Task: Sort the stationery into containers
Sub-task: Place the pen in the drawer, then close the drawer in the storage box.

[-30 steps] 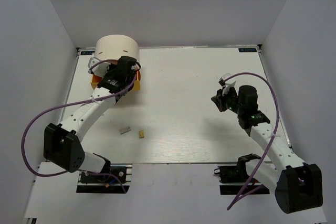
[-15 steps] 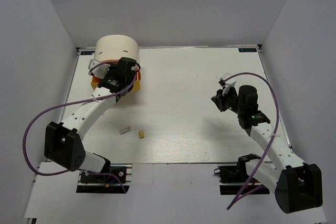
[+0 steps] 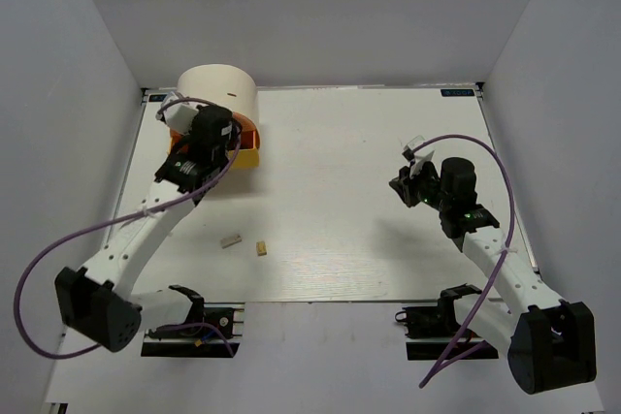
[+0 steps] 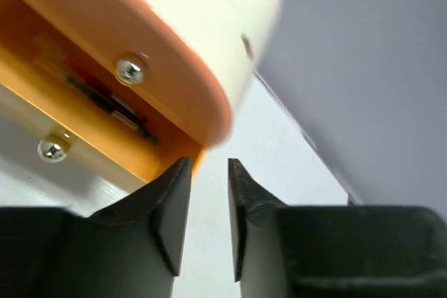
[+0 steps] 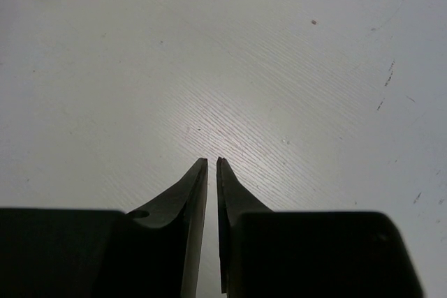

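Observation:
The cream drum (image 3: 215,90) stands at the table's far left, with a yellow tray (image 3: 244,158), orange inside, along its near side. In the left wrist view the drum (image 4: 209,5) sits over the open tray (image 4: 91,137), with a small metal knob on the drum's orange face and one on the tray's front; a dark item lies in the gap between them. My left gripper (image 3: 223,133) (image 4: 208,165) is slightly open, empty, right beside the tray. A grey block (image 3: 230,239) and a tan block (image 3: 261,248) lie on the table. My right gripper (image 3: 408,179) (image 5: 212,162) is shut, empty.
White walls enclose the table on the left, back and right. A purple cable loops off each arm. The right wrist view holds only bare white tabletop (image 5: 279,68). No pens or highlighters show on the table.
My left arm has risen a little and turned, staying by the tray. The blocks and the right arm have not moved.

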`<state>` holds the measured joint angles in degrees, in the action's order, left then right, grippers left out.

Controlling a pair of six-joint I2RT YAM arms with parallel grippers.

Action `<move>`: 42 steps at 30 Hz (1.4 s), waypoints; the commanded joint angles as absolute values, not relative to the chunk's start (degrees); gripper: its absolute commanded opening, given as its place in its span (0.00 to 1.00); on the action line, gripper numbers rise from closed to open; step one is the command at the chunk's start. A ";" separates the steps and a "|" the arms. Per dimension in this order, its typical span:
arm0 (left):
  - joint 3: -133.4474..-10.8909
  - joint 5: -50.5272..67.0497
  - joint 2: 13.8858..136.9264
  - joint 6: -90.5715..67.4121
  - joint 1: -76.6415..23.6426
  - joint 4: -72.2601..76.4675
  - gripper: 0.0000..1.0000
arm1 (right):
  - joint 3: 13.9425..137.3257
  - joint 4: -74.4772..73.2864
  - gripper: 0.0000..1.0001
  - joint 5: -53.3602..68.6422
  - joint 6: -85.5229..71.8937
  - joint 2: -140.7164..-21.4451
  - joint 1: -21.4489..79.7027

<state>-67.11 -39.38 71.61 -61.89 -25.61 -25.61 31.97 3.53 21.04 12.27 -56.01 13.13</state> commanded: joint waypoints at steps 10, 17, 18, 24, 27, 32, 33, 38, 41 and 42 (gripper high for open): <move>-40.97 -17.59 50.38 -51.77 -24.35 -26.73 0.51 | 41.13 0.09 0.00 26.53 12.05 -64.67 12.83; -35.78 -16.79 52.11 -46.68 -21.02 -20.31 0.64 | 44.30 -1.14 0.15 28.39 11.34 -67.94 12.92; -35.77 -16.79 53.25 -46.67 -20.48 -19.35 0.64 | 44.38 -0.97 0.15 28.39 11.34 -68.11 12.92; -34.72 -13.55 57.47 -45.97 -15.74 -9.24 0.59 | 43.42 -1.06 0.15 27.51 12.13 -67.42 12.92; -34.72 -12.40 60.29 -48.41 -13.37 -5.11 0.59 | 42.63 -0.70 0.15 27.07 12.22 -66.89 12.92; -35.24 -9.50 64.07 -50.27 -10.47 0.78 0.59 | 41.58 -0.97 0.15 26.28 12.48 -66.70 12.92; -35.24 -8.97 65.38 -50.80 -9.68 1.40 0.59 | 41.49 -1.14 0.15 26.19 12.39 -65.66 12.75; -37.00 -6.86 68.73 -50.80 -8.00 3.95 0.59 | 41.05 -1.14 0.15 26.10 12.39 -65.74 12.92; -37.62 -6.33 70.22 -50.80 -7.38 5.18 0.57 | 41.39 -1.23 0.15 26.11 12.48 -66.09 12.83; -37.62 -6.33 70.22 -51.41 -7.38 5.19 0.57 | 41.31 -1.23 0.15 26.28 12.57 -66.18 12.83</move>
